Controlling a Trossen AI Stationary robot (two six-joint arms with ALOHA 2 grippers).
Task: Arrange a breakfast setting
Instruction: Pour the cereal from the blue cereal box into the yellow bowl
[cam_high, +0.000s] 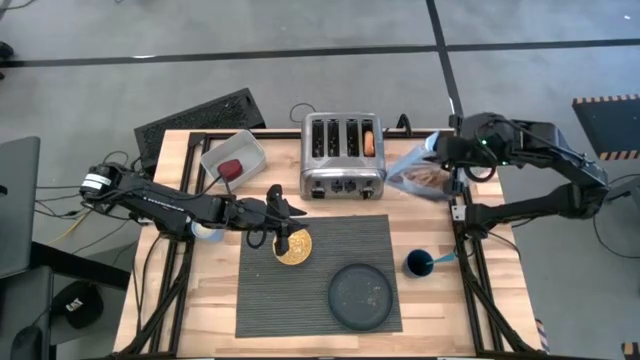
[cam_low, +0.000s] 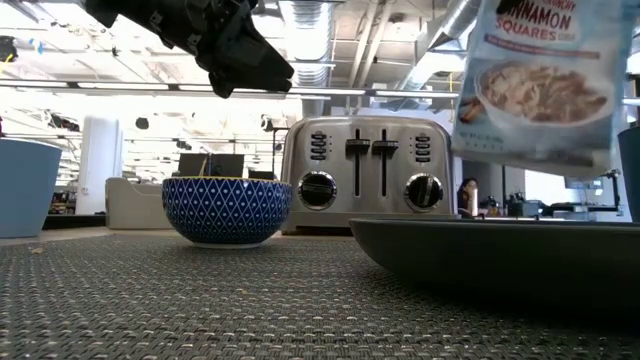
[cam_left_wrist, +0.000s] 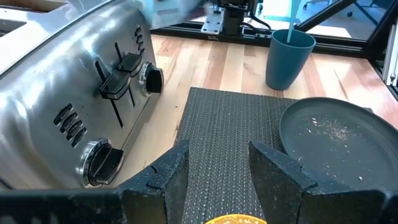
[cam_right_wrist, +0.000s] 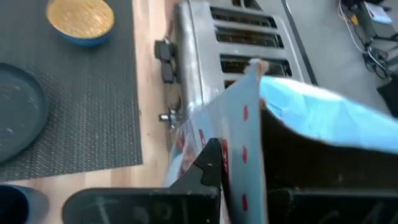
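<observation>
The yellow bowl (cam_high: 294, 246), blue-patterned outside (cam_low: 227, 208), rests on its base at the far left of the grey ribbed placemat (cam_high: 315, 290). The dark plate (cam_high: 360, 296) sits on the mat's near right. The dark blue cup (cam_high: 417, 264), with the blue spoon handle (cam_high: 441, 258) sticking out, stands right of the mat. A bagel (cam_high: 370, 143) sits in a toaster slot. The red fruit (cam_high: 232, 168) lies in a clear tub. My left gripper (cam_left_wrist: 217, 165) hovers open just above the bowl (cam_left_wrist: 236, 219). My right gripper (cam_high: 447, 160) is shut on a cereal bag (cam_high: 420, 175). My right gripper pinches the cereal bag's upper part (cam_right_wrist: 245, 134) between its two fingers; one dark finger (cam_right_wrist: 208, 165) shows on one face, and the bag hides the other. The bag hangs below the fingers (cam_low: 540, 75), clear of the table, beside the toaster's right end.
The chrome toaster (cam_high: 343, 155) stands beyond the mat's far edge, close to both grippers. The clear tub (cam_high: 233, 158) is at the far left. A black keyboard-like panel (cam_high: 200, 115) lies at the far left corner. Bare wood shows at the near left.
</observation>
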